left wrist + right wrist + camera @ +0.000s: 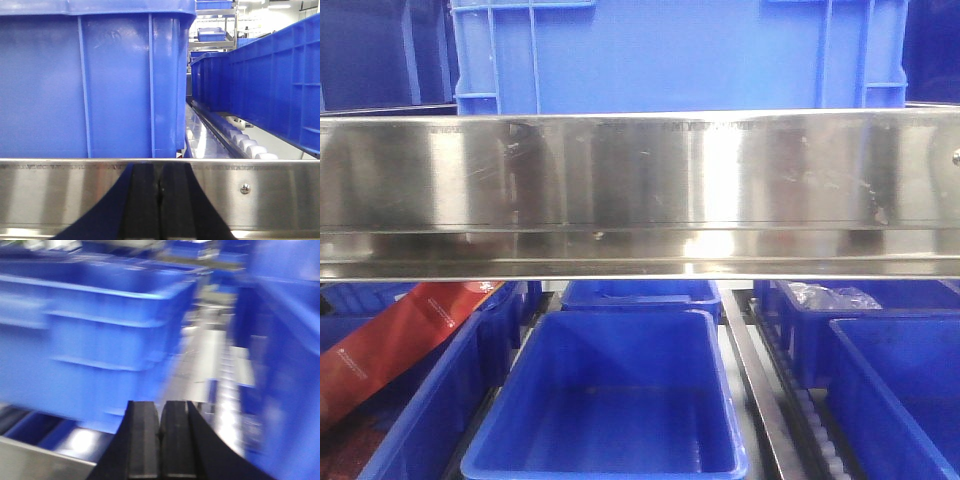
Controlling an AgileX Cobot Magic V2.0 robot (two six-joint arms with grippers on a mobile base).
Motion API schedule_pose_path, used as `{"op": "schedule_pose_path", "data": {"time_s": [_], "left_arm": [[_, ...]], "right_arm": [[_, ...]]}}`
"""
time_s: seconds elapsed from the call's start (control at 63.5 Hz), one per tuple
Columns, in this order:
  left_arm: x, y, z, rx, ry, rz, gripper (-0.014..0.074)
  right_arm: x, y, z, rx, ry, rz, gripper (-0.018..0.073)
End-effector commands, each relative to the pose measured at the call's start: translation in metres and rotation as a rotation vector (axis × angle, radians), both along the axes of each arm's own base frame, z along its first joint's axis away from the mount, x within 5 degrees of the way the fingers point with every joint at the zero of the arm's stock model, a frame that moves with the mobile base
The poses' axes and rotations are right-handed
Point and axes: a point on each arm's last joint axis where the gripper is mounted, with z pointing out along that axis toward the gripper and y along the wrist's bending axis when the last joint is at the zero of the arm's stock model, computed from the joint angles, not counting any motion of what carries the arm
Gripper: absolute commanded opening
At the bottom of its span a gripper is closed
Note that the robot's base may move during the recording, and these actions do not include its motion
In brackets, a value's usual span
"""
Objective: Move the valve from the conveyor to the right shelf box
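Note:
No valve and no conveyor show in any view. My left gripper (160, 167) is shut, its black pads pressed together in front of a steel shelf rail (75, 190), with a tall blue box (90, 80) just behind the rail. My right gripper (161, 405) is also shut and nothing shows between its pads. The right wrist view is motion-blurred. That gripper hangs over a shiny steel shelf floor (210, 360), between a blue box (90, 335) on the left and a blue box wall (290, 365) on the right.
A wide steel shelf beam (640, 180) crosses the front view, with a blue crate (670, 50) above it. Below stand an empty blue box (620, 318), a red strip (400, 340) at left and a box holding a clear bag (830, 296). White rollers (245, 142) line the shelf lane.

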Motion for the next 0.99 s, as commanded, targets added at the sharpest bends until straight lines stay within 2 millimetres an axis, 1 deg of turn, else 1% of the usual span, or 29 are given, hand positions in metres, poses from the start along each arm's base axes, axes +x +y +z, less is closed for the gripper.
{"op": "schedule_pose_path", "data": {"time_s": [0.0, 0.142, 0.268, 0.441, 0.504, 0.567, 0.63, 0.977], "left_arm": [[-0.001, 0.000, 0.003, -0.008, -0.027, 0.000, -0.0111], [-0.001, 0.000, 0.003, -0.008, -0.027, 0.000, -0.0111], [-0.001, 0.000, 0.003, -0.008, -0.027, 0.000, -0.0111], [-0.001, 0.000, 0.003, -0.008, -0.027, 0.000, -0.0111], [-0.001, 0.000, 0.003, -0.008, -0.027, 0.000, -0.0111], [-0.001, 0.000, 0.003, -0.009, -0.025, 0.000, -0.0111], [-0.001, 0.000, 0.003, -0.009, -0.025, 0.000, -0.0111], [-0.001, 0.000, 0.002, -0.009, -0.023, 0.000, -0.0111]], "right_arm": [[-0.010, -0.011, -0.013, 0.031, -0.028, -0.098, -0.0158], [-0.028, -0.022, -0.043, 0.056, -0.083, -0.222, -0.0158], [-0.038, -0.025, -0.071, 0.062, -0.130, -0.263, -0.0158], [-0.045, -0.025, -0.100, 0.063, -0.142, -0.264, -0.0158], [-0.044, -0.025, -0.113, 0.054, -0.112, -0.265, -0.0158], [-0.044, -0.025, -0.110, 0.055, -0.153, -0.267, -0.0158], [-0.043, -0.025, -0.113, 0.048, -0.116, -0.264, -0.0158], [-0.043, -0.025, -0.112, 0.045, -0.124, -0.264, -0.0158]]}}
